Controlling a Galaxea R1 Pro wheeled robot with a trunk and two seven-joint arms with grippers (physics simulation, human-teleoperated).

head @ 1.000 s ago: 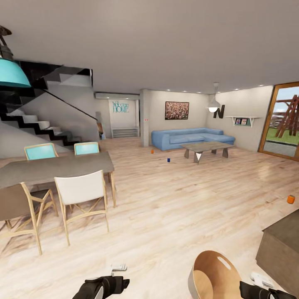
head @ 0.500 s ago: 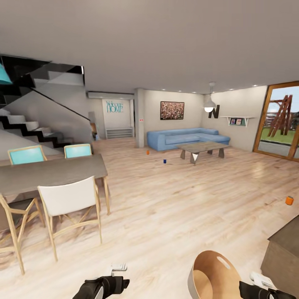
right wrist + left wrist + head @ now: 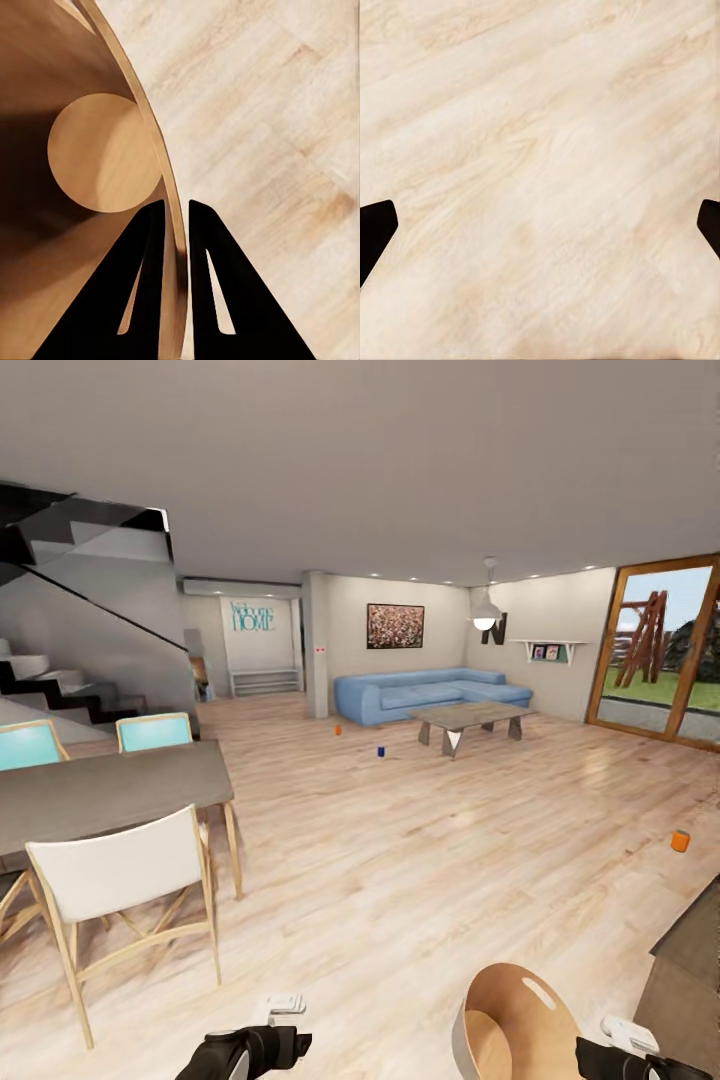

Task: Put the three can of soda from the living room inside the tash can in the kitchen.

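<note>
Right wrist view gives us the closest look: the right gripper [image 3: 176, 225] has its two black fingers drawn in on the thin curved wall of the tash can [image 3: 90, 150], one finger inside and one outside, so we read it as clamped on the rim, with pale wood floor [image 3: 270, 127] past the can's edge. On the left wrist view the left gripper [image 3: 540, 225] stands wide apart, its dark fingertips [image 3: 375, 229] at the two sides of the picture with nothing between them but floor planks. From the head view we see both black-gloved arms low in the picture, the left gripper [image 3: 280, 1008] over bare floor and the tash can [image 3: 515, 1025] held beside the right arm, its copper-brown inside and oval handle cutout turned up toward us. Just right of the can is the corner of a dark wood cabinet [image 3: 690, 970]. Further out, one orange soda can [image 3: 680, 841] stands on the floor at the right, and a second orange can [image 3: 338, 730] sits far off near the blue sofa [image 3: 420, 693], with a small blue object [image 3: 381, 751] close to it. A coffee table [image 3: 468, 717] stands before the sofa. At our left are a grey dining table [image 3: 110, 790], a white chair [image 3: 120, 875] and the stairs [image 3: 60, 680].
</note>
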